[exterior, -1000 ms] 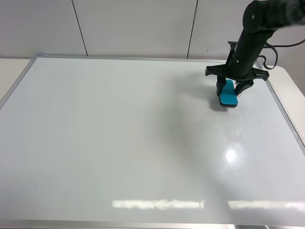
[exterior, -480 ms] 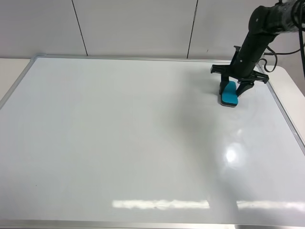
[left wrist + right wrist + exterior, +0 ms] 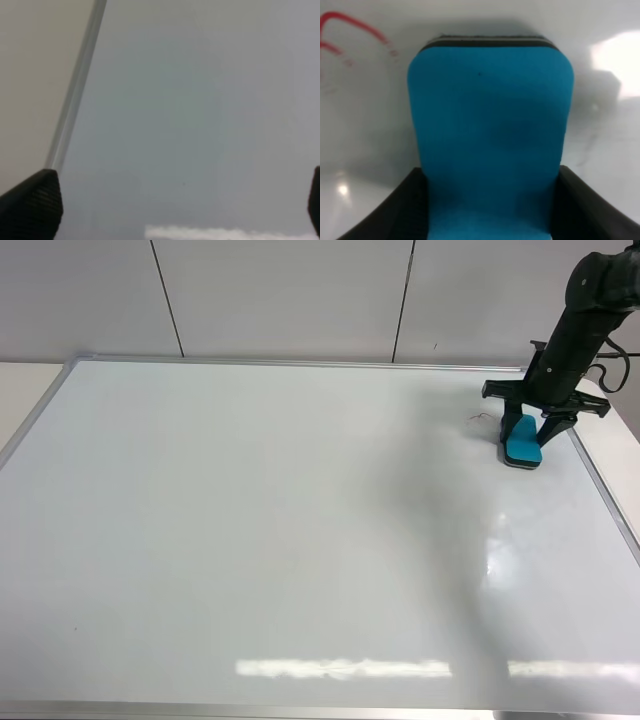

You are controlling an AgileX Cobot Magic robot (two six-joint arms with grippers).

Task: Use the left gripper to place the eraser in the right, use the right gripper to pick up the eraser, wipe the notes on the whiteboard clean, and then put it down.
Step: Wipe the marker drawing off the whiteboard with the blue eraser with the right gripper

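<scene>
Done: the eraser (image 3: 521, 440) sat in the right gripper (image 3: 527, 435), so the handover appeared complete.
Left to do: finish wiping, then set the eraser down.
Whiteboard (image 3: 250, 540): it filled most of the high view, and its left and centre looked blank.
Left gripper (image 3: 172, 205): spread wide and empty, it hung over the board near the frame; it was out of the high view.
Notes (image 3: 478, 420): a faint red trace remained at upper right, just left of the eraser. It showed more clearly in the right wrist view (image 3: 350, 35).
Eraser position: pressed flat on the board at upper right, felt side down.
Right gripper state: closed around the eraser, one finger on each side.
Obstructions: nothing lay on the board. Its right frame edge (image 3: 590, 465) ran close beside the eraser, limiting strokes that way.
Surroundings: pale wall panels (image 3: 280, 300) stood behind.
</scene>
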